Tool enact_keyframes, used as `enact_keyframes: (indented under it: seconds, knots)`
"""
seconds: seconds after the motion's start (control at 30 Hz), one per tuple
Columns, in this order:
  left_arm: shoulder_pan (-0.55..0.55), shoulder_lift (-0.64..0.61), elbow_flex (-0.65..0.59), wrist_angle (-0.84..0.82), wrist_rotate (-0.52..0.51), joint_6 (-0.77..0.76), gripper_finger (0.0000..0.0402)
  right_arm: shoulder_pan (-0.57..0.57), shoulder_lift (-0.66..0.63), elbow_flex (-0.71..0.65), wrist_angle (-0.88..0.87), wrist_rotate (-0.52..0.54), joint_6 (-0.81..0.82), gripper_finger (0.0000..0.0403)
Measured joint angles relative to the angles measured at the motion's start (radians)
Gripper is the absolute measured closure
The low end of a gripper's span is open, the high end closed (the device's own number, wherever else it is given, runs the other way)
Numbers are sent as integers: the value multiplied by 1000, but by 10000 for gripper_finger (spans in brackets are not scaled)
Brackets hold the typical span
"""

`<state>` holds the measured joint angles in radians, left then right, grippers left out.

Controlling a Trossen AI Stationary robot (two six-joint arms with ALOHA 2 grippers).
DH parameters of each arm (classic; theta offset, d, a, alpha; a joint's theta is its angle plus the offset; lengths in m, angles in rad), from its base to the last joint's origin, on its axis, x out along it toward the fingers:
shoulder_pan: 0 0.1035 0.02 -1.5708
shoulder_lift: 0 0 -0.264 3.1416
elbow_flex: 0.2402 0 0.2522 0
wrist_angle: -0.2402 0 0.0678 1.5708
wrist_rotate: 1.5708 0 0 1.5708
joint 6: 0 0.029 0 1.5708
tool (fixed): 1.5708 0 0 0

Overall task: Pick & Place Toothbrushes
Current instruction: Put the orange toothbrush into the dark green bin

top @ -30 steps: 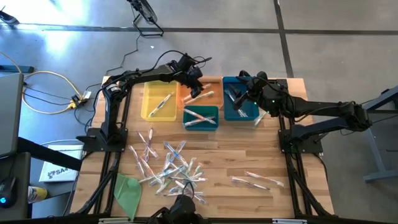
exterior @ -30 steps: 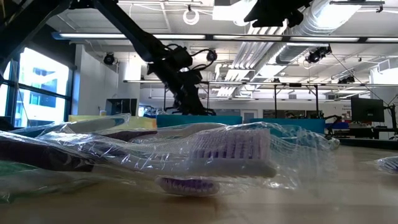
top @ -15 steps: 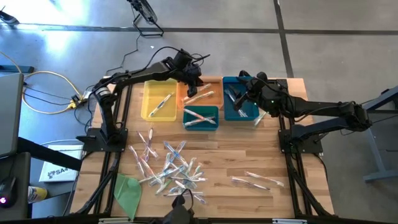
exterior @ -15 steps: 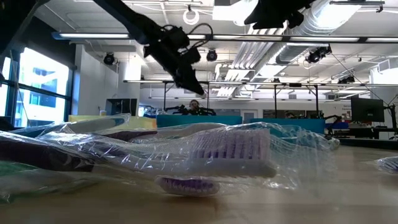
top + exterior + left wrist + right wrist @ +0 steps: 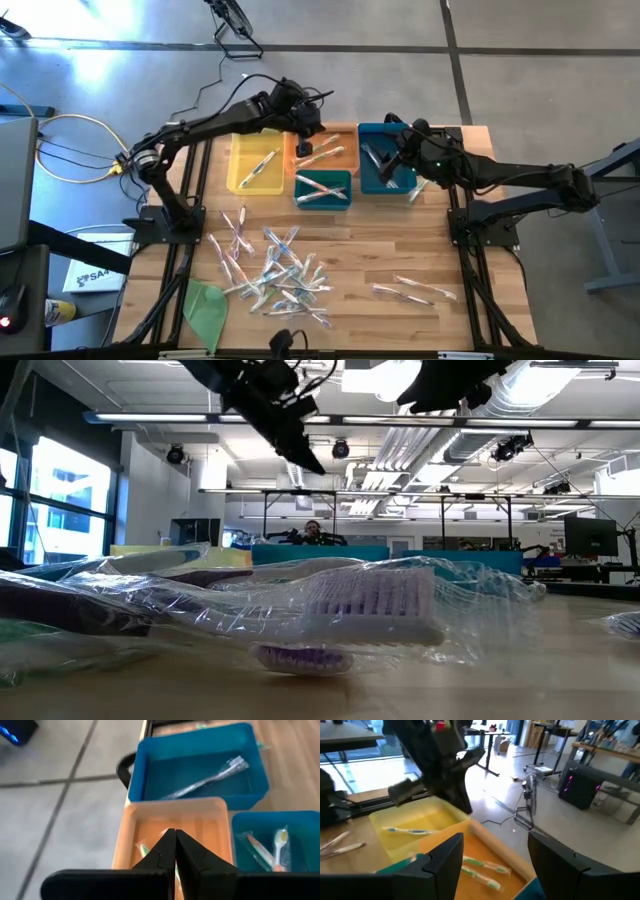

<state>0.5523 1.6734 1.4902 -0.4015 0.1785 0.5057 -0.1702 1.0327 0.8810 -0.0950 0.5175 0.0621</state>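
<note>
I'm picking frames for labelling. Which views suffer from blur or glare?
Low view: the near wrapped toothbrush fills the foreground, its wrap glinting under bright ceiling lights. Left wrist view: floor and orange bin are soft. Right wrist view: the left claw is smeared. High view: evenly lit.

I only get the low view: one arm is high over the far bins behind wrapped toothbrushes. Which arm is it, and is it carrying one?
Observer: It's the left arm. The left gripper is above the orange bin, fingers shut on nothing.
Operator: And the right?
Observer: The right gripper hovers open over the large blue bin.
Operator: Much unsorted?
Observer: A pile of toothbrushes lies mid-table, with a few more to its right.
</note>
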Motion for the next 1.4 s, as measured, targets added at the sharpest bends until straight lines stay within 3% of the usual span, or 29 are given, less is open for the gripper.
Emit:
enact_keyframes:
  seconds: [0.53,0.7,1.03,1.4]
  knots:
    - [-102,-135,-19,-15,28,66,401,0,-50,0,-92,-4,25,188]
    - [-101,-224,-165,23,13,0,401,0,-54,0,-92,-4,24,188]
    - [-104,-521,-524,356,15,-89,401,0,-53,0,-102,-48,37,188]
    - [-104,-899,-747,353,-44,-62,401,0,-53,0,-112,-56,50,188]
